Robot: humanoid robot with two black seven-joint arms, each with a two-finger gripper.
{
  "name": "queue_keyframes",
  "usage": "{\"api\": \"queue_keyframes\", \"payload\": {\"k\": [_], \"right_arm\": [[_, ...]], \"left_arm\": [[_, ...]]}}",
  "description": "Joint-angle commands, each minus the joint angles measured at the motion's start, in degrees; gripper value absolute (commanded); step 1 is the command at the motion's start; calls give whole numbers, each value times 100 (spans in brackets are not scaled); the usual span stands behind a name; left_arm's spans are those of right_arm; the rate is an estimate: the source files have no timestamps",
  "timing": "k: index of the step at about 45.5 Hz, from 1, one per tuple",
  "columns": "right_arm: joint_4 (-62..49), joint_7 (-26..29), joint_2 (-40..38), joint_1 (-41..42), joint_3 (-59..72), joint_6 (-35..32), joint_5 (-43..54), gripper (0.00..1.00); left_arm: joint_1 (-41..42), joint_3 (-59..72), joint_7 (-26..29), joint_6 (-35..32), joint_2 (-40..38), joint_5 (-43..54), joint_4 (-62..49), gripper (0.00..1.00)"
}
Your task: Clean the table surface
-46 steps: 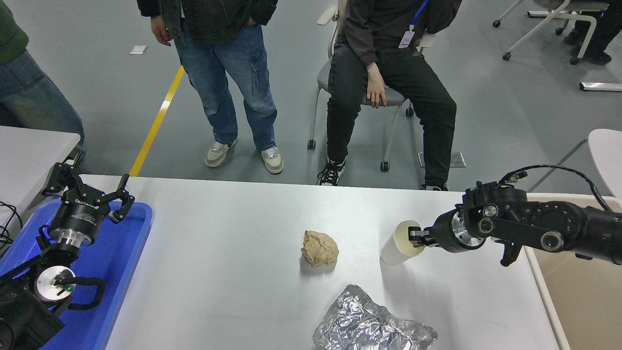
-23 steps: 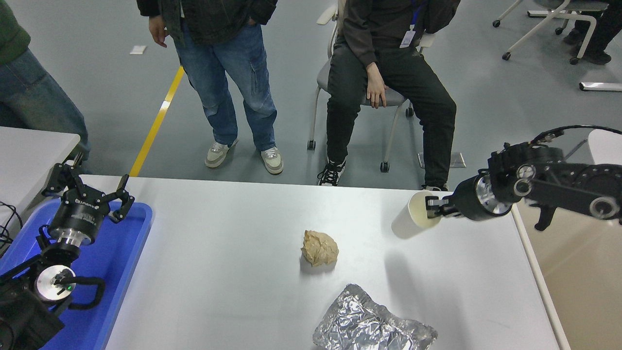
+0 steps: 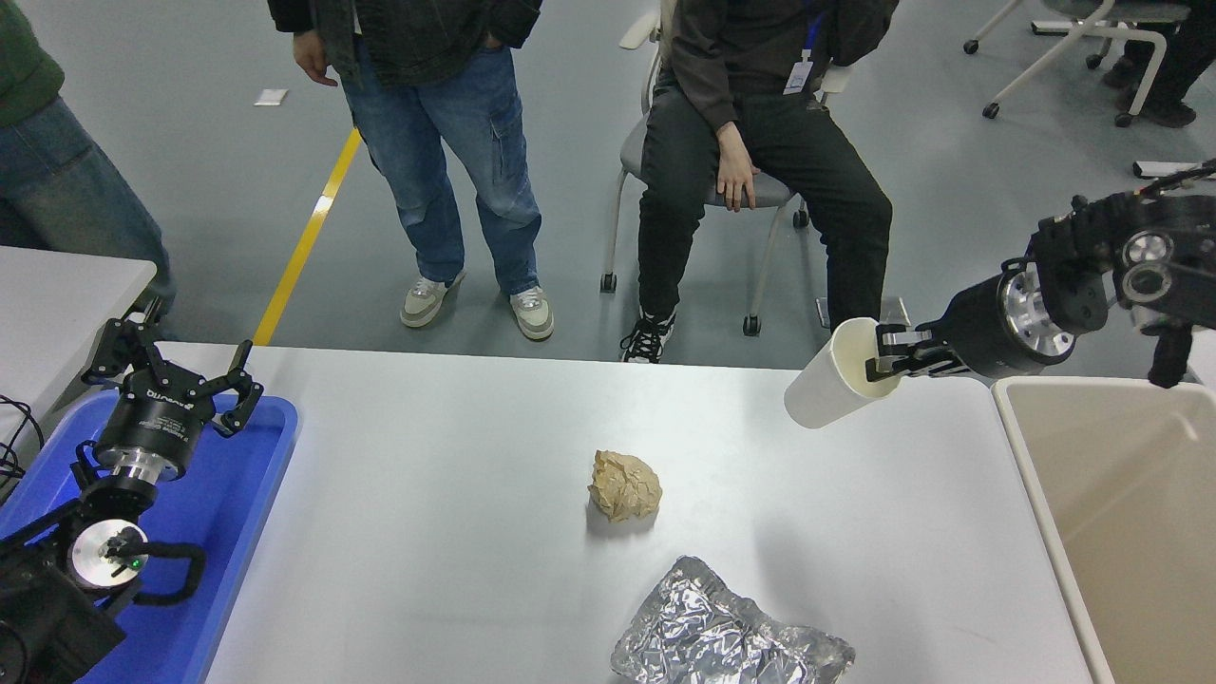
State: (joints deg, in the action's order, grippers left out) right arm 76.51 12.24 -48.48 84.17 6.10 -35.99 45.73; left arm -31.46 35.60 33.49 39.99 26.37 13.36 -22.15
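The table surface is a wide white-grey tabletop. On it lie a crumpled brown paper ball at the middle and a crumpled foil sheet at the front. My right gripper is shut on the rim of a white paper cup, holding it tilted in the air above the table's far right part. My left gripper is open and parked over the blue tray at the lower left.
A blue plastic tray lies at the table's left end. A beige bin stands beside the table's right edge. A smaller white table is at the left. One person stands and another sits on a chair beyond the far edge.
My right gripper has lifted the paper cup off the table and carried it up and to the right, towards the beige bin. The left arm has not moved.
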Motion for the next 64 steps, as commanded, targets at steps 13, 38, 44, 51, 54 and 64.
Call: {"api": "queue_keyframes", "payload": {"k": [13, 38, 44, 51, 54, 64], "right_arm": [[418, 33, -917, 459, -355, -874, 120, 0], [409, -11, -2305, 161, -294, -866, 1245, 0], [348, -37, -2684, -208, -311, -804, 1351, 0], [-153, -160, -2693, -542, -320, -629, 1386, 0], [-487, -318, -2658, -639, -320, -514, 1378, 0], [-936, -688, -2579, -1087, -311, -67, 1334, 0]], "left_arm": [[0, 0, 0, 0, 0, 0, 0, 100], [0, 0, 0, 0, 0, 0, 0, 100], [0, 0, 0, 0, 0, 0, 0, 100], [0, 0, 0, 0, 0, 0, 0, 100], [0, 0, 0, 0, 0, 0, 0, 100], [0, 0, 0, 0, 0, 0, 0, 100]]}}
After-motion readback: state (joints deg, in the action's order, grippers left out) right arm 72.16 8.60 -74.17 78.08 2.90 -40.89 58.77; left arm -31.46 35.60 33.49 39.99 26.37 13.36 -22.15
